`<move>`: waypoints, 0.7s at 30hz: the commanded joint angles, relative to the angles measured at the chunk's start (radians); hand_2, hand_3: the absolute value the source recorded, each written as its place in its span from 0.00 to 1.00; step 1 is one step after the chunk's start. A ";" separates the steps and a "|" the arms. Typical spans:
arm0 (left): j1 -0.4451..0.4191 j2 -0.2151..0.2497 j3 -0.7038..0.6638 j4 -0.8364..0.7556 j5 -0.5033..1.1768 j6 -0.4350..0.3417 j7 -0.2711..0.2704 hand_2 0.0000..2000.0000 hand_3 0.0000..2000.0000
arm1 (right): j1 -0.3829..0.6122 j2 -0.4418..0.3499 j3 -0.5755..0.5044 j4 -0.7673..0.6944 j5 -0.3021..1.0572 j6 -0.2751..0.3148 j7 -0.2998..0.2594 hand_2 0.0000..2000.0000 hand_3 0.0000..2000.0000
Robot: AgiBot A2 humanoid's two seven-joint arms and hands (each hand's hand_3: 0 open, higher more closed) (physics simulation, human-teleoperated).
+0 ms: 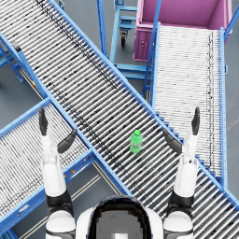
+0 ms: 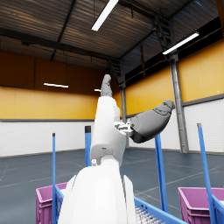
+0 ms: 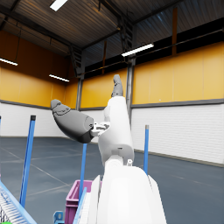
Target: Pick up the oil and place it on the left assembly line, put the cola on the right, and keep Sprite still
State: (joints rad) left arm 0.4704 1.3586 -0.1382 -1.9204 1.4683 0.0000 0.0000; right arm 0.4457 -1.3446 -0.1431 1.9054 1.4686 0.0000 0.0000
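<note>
Item on the belt: one green bottle (image 1: 136,142), judged by its colour to be the Sprite, upright on the diagonal conveyor (image 1: 93,88), between the two hands and nearer the right one. Left hand (image 1: 50,136): raised, fingers apart, holding nothing; it hangs over the left line (image 1: 21,154). Right hand (image 1: 188,137): likewise raised, spread and holding nothing, over the far edge of the conveyor where the right line (image 1: 186,70) joins. Step in hand, as judged: no pick is due, since this bottle is the one to be left alone. The next move calls for both hands to keep clear of it and wait; the right thumb is the part closest to the bottle. Oil and cola: neither in view in any picture. Other things: a pink bin (image 1: 186,11) at the far end of the right line, well beyond the right hand; blue frame rails along each line. Nothing else stands on the rollers near either hand.
</note>
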 commanded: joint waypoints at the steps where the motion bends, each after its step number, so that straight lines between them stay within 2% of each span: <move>1: -0.002 0.001 0.001 0.001 0.000 0.000 0.000 0.00 0.00 | 0.008 0.001 -0.002 -0.004 0.000 0.000 0.000 0.00 0.00; 14: -0.008 0.005 0.000 0.003 0.000 0.000 0.000 0.00 0.00 | -0.001 -0.004 -0.007 -0.013 0.000 0.000 0.000 0.00 0.00; 17: -0.019 0.008 0.000 0.003 0.000 0.000 0.000 0.00 0.00 | 0.009 -0.002 -0.011 -0.012 0.000 0.000 -0.025 0.00 0.00; 21: -0.011 0.007 0.001 -0.002 0.000 0.000 0.000 0.00 0.00 | 0.008 -0.004 -0.004 -0.009 0.000 0.000 -0.008 0.00 0.00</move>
State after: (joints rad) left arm 0.4496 1.3680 -0.1364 -1.9209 1.4683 0.0000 0.0000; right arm 0.4446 -1.3508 -0.1487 1.8938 1.4685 0.0000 -0.0056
